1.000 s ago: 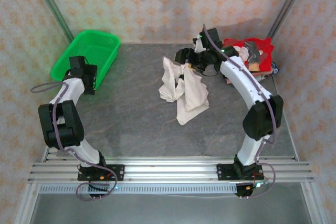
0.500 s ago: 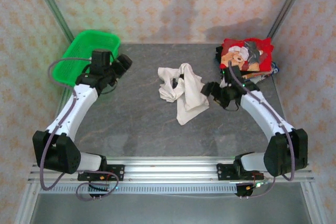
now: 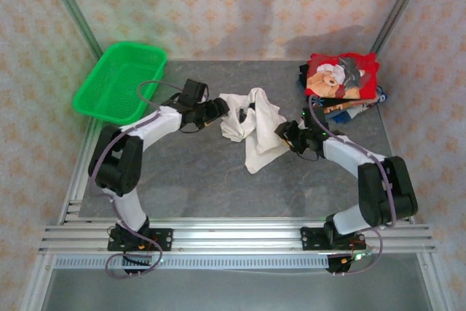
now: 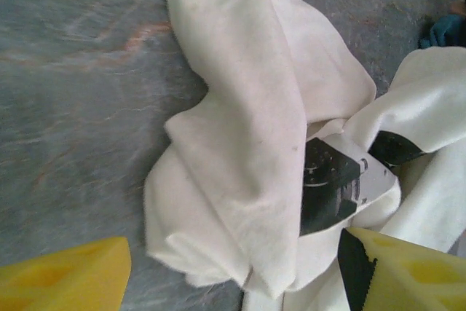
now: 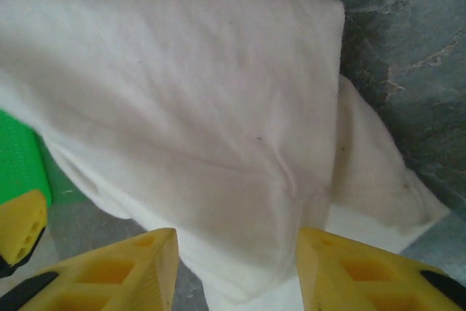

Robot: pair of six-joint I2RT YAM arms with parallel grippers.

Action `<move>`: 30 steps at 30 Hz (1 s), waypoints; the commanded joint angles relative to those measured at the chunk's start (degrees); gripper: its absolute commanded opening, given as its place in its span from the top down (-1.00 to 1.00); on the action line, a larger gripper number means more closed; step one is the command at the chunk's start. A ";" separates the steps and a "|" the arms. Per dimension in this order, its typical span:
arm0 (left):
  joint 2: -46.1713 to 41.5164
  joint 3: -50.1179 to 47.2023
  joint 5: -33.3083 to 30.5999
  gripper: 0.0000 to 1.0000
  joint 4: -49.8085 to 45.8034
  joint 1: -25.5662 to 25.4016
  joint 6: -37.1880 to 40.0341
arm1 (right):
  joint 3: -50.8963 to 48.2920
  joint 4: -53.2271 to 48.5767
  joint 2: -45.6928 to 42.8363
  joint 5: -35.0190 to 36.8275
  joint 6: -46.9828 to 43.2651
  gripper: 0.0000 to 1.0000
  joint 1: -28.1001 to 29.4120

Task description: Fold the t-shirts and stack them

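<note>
The step in hand is judged to be the opening of the fold: taking hold of the crumpled off-white shirt [image 3: 256, 127] so that it can be spread flat. The shirt is lying bunched at the middle of the table [image 3: 182, 172], well apart from the folded stack topped by the red teddy-bear shirt [image 3: 342, 78] at the far right corner and from the green basket [image 3: 120, 81] at the far left. The left gripper [image 3: 220, 109] is reaching in at the heap's left lobe; in its wrist view its jaws are standing wide either side of the cloth's edge [image 4: 240, 165], gripping nothing. The right gripper [image 3: 282, 133] is pressing in from the right side; its jaws are sitting partly open astride a thick fold [image 5: 182, 107], with no clamp visible. The heap's longer lobe is running far to near, its tapered end pointing toward the arm bases; collar and hem are not distinguishable. The next move is calling for both jaws to close on separate edges, then draw apart to flatten the cloth.
</note>
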 commanded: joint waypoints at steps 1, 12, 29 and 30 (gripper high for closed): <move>3.13 3.33 0.56 -0.51 4.20 -1.08 -0.59 | 0.56 3.91 1.68 -0.06 1.52 0.10 -0.01; 12.72 9.55 -1.38 -0.42 4.31 -2.48 -2.87 | -0.10 -1.72 -0.22 0.40 1.59 0.10 -0.01; 18.17 15.36 -3.33 0.25 -0.85 -3.17 -1.37 | 7.24 1.30 8.02 1.90 1.49 0.75 -0.36; 17.77 15.60 -3.78 0.33 -1.74 -3.11 -0.67 | 8.57 0.67 7.21 2.25 1.51 0.85 -0.36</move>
